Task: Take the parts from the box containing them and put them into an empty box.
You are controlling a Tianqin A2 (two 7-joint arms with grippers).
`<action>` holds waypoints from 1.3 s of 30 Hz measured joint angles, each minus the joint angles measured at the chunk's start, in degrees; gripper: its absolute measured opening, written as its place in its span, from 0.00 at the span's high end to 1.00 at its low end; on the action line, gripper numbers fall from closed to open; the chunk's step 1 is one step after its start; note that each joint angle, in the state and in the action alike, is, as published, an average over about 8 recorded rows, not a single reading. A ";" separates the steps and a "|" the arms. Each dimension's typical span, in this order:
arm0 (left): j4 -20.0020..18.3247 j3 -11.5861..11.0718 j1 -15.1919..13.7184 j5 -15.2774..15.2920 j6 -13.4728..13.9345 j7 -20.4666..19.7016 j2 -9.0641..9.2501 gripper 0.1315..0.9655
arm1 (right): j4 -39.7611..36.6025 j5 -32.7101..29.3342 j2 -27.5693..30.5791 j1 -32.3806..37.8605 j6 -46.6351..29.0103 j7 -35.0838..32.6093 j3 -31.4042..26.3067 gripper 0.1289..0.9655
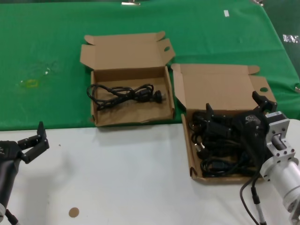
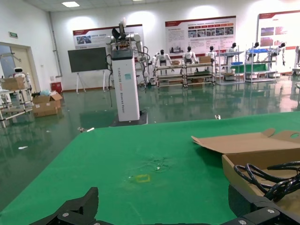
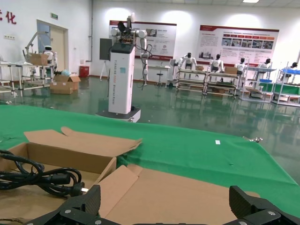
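Parts (image 1: 220,150), black cables, fill your near-right box (image 1: 191,159); one cable (image 1: 123,95) lies in the far-left box (image 1: 101,119). Your right claw (image 1: 236,110) hovers spread above the pile, ready to descend; left claw (image 1: 32,139) waits spread over the tabletop (image 1: 122,178).

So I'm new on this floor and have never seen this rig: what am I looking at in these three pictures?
It is a two-armed robot. One picture looks down from its head; the other two come from cameras on its wrists, looking out over the table into the hall.

On the table lie two open cardboard boxes. The left box holds one black cable. The right box is full of black cables.

The right gripper, jaws open, hangs over the full box and holds nothing. The left gripper, also open and empty, waits over the white tabletop near the robot.
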 joint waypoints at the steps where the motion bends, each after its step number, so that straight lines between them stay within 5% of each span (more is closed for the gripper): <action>1: 0.00 0.00 0.00 0.00 0.00 0.00 0.00 0.00 | 0.00 0.00 0.00 0.00 0.00 0.00 0.00 0.00; 39: 0.00 0.00 0.00 0.00 0.00 0.00 0.00 0.00 | 0.00 0.00 0.00 0.00 0.00 0.00 0.00 0.00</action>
